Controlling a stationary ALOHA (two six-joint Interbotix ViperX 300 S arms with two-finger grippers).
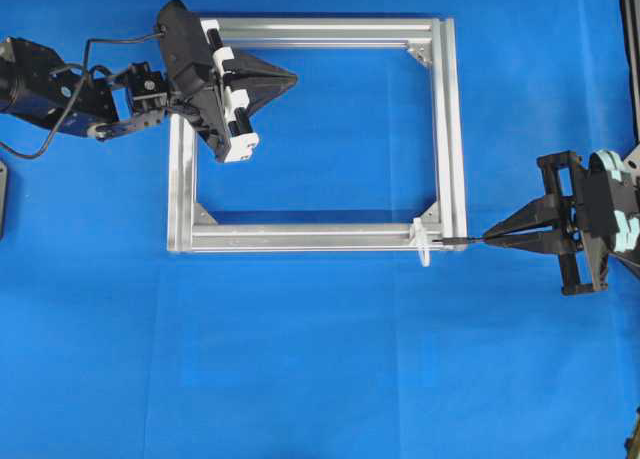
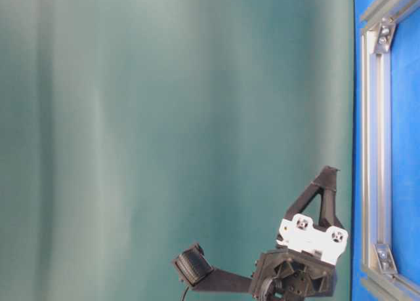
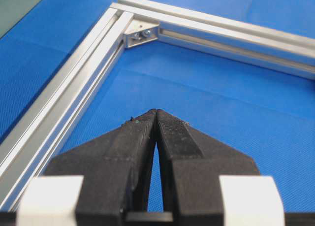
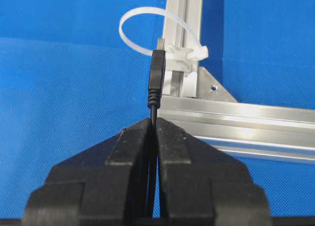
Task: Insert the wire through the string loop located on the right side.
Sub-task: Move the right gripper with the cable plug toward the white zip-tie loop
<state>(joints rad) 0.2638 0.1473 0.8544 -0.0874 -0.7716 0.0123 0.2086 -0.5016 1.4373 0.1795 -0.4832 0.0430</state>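
The right pincer (image 4: 154, 121) grips the wire (image 4: 156, 80), whose plug tip points at the string loop (image 4: 158, 30) on the frame (image 1: 448, 129), just short of it. The left pincer (image 3: 156, 113) hangs closed and empty above the blue worktop (image 1: 320, 359).

I can't read any text, label, brand or number in my views. The aluminium frame (image 1: 447, 129), the blue mat (image 1: 320, 359) and the arm housings carry no marking I can make out.
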